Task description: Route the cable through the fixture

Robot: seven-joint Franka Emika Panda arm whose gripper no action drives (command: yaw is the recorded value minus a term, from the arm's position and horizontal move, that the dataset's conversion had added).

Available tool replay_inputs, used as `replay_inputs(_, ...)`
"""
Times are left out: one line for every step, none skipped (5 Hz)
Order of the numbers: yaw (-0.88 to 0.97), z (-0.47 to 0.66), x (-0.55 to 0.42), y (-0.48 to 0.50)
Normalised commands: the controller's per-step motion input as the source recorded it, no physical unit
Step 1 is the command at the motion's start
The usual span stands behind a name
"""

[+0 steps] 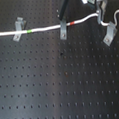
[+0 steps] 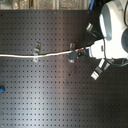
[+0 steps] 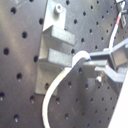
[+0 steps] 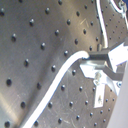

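Observation:
The white cable (image 1: 44, 30) runs in from the first exterior view's left, with a green band (image 1: 31, 31) and a red band (image 1: 73, 23). It passes a slim upright clip (image 1: 63, 30) and rises to my gripper (image 1: 99, 12), which is shut on it. The fixture (image 1: 110, 35), a pale slanted clip with a hooked top, stands just beside the gripper with the cable outside it. In the second exterior view the gripper (image 2: 93, 49) holds the cable (image 2: 55, 53) beside the fixture (image 2: 96, 73). Both wrist views show the cable (image 3: 59, 82) (image 4: 62, 72) pinched between the fingers (image 3: 102, 60), beside a pale grey clip (image 3: 54, 42) that looks like the fixture.
The black perforated board (image 1: 62, 85) carries a tilted clip (image 1: 17, 36) on the cable at the first exterior view's left. Another clip (image 2: 90, 27) sits beside the white arm (image 2: 114, 27). A small blue object (image 2: 1, 89) lies at the second exterior view's left edge.

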Motion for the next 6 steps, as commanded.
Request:
replay_inputs(0.3,-0.49,0.017,-0.051)
replay_inputs(0.31,-0.43,0.117,-0.146)
replay_inputs(0.28,-0.23,0.268,-0.233)
replay_inputs(0.3,-0.09,0.373,-0.22)
replay_inputs(0.3,-0.08,0.596,-0.253)
replay_inputs(0.31,-0.04,0.563,-0.328)
